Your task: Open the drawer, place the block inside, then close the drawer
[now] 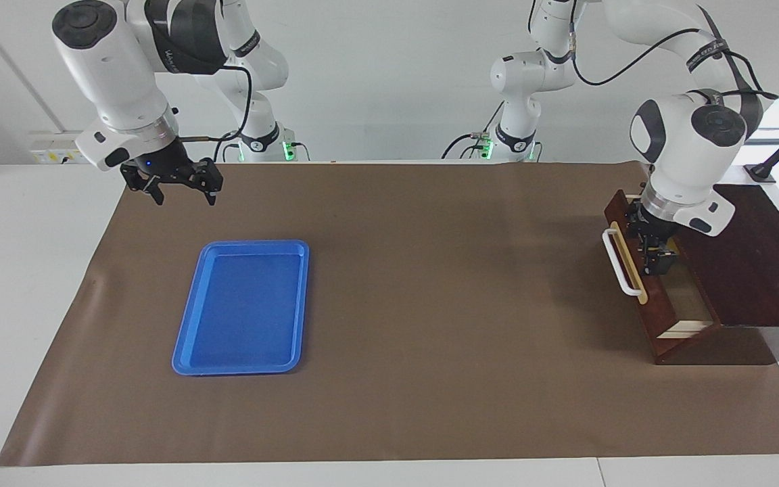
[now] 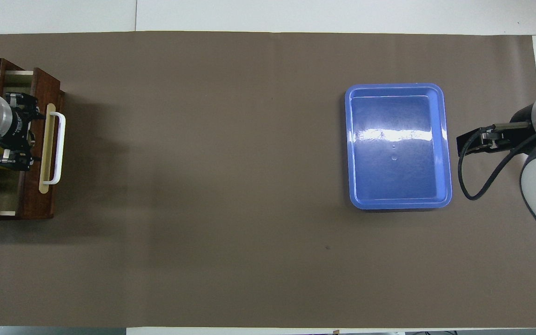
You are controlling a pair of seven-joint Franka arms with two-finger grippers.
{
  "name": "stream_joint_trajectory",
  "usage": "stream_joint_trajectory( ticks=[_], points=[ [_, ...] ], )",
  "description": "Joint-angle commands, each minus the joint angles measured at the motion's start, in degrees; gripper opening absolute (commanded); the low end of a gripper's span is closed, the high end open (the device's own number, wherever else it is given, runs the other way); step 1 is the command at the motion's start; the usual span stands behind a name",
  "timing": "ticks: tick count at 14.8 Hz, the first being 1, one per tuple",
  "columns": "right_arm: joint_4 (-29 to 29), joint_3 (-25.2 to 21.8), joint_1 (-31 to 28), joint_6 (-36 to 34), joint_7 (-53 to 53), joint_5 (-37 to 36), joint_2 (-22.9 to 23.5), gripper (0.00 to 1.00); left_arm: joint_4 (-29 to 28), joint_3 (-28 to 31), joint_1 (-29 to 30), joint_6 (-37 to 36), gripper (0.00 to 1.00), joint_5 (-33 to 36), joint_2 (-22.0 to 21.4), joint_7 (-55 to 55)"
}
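Note:
The dark reddish-brown drawer (image 1: 640,297) is pushed almost fully into its cabinet (image 1: 754,250), with only a narrow strip of pale interior showing. Its white bar handle (image 1: 616,264) faces the middle of the table. The drawer also shows in the overhead view (image 2: 47,195). My left gripper (image 1: 653,247) is open and sits just inside the drawer's front panel, over the narrow gap; it also shows in the overhead view (image 2: 21,135). The yellow block is hidden. My right gripper (image 1: 183,193) is open, empty and waits above the mat at the right arm's end.
A blue plastic tray (image 1: 241,304) lies empty on the brown mat (image 1: 430,304) toward the right arm's end, farther from the robots than the right gripper. It also shows in the overhead view (image 2: 398,144).

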Motion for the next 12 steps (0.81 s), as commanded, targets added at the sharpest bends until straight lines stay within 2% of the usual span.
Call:
stream_joint_trajectory(
  ticks=[1,3,5,7,8,9,11,12],
  points=[
    [-0.35,-0.05,0.13,-0.33,-0.83,-0.2,-0.71,1.0,-0.75,-0.09,3.88,1.63,1.0,1.32,-0.06,3.99],
    [-0.44,-0.05,-0.57,-0.33,-0.74,-0.29,-0.71,1.0,-0.75,-0.09,5.98,2.68,1.0,1.32,0.03,6.01],
    [-0.44,-0.39,-0.75,-0.42,-0.74,-0.29,-0.71,1.0,-0.49,-0.09,5.47,2.34,1.0,1.32,0.12,6.11],
    [-0.44,-0.4,-0.66,-0.42,-0.74,-0.29,-0.71,1.0,1.78,-0.44,4.68,-0.55,1.0,1.14,0.21,6.46],
    [-0.44,-0.4,-0.57,-0.42,-0.74,-0.29,-0.71,1.0,4.76,-0.53,2.94,-4.22,1.0,0.79,0.12,7.77],
    [-0.44,-0.31,-0.57,-0.42,-0.74,-0.29,-0.71,1.0,7.22,-0.62,1.88,-7.13,1.0,0.27,-0.06,10.13],
    [-0.44,-0.31,-0.57,-0.42,-0.74,-0.29,-0.71,1.0,8.65,-1.14,0.03,-12.14,1.0,-2.45,-2.15,18.02],
    [-0.35,-0.4,-0.66,-0.42,-0.74,-0.29,-0.71,1.0,8.91,-1.41,-1.98,-16.6,1.0,-4.55,-4.17,29.11]
  ],
)
